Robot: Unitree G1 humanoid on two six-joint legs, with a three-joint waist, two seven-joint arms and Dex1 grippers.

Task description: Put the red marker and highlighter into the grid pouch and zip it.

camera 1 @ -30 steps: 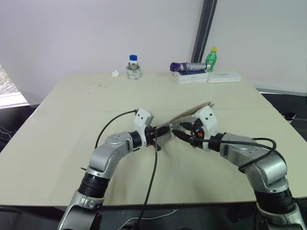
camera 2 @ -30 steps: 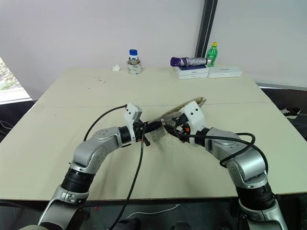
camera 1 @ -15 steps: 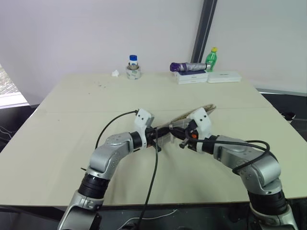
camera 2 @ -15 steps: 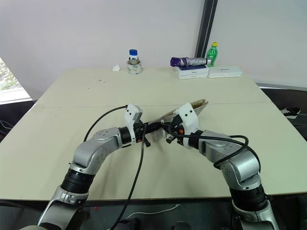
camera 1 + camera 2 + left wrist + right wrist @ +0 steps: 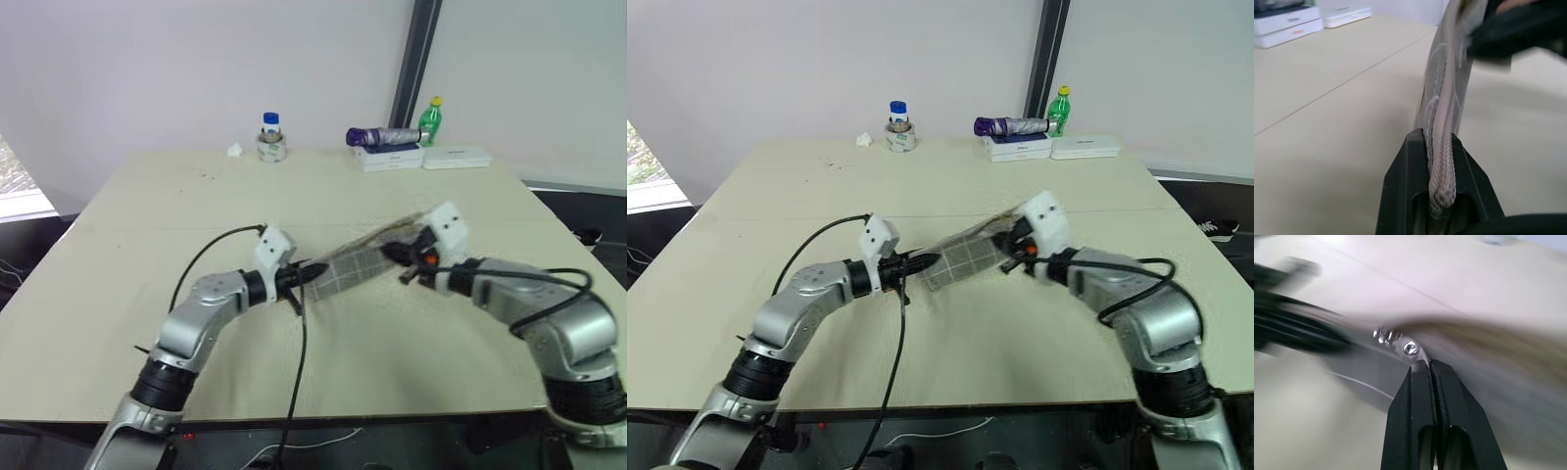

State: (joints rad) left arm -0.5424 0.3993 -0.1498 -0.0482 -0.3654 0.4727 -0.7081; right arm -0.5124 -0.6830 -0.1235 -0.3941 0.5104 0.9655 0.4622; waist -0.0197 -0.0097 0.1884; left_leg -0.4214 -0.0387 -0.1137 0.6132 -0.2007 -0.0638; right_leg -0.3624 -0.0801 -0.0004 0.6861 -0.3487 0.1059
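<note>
Between both hands (image 5: 921, 262): grid pouch (image 5: 965, 258), pinched.

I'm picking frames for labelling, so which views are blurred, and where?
Right wrist view: the pouch and the left gripper smear, while its own black fingers stay crisp on the zipper pull. Left wrist view: zipper edge sharp, right gripper soft. Head views: fairly sharp overall.

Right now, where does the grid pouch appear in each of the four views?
Left eye view: grid pouch mid-table, stretched between both grippers.
Right eye view: same, centre.
Left wrist view: edge-on, rising from the left gripper.
Right wrist view: blurred, behind the right gripper, which pinches the zipper pull.
Shared landmark: the white boxes.
</note>
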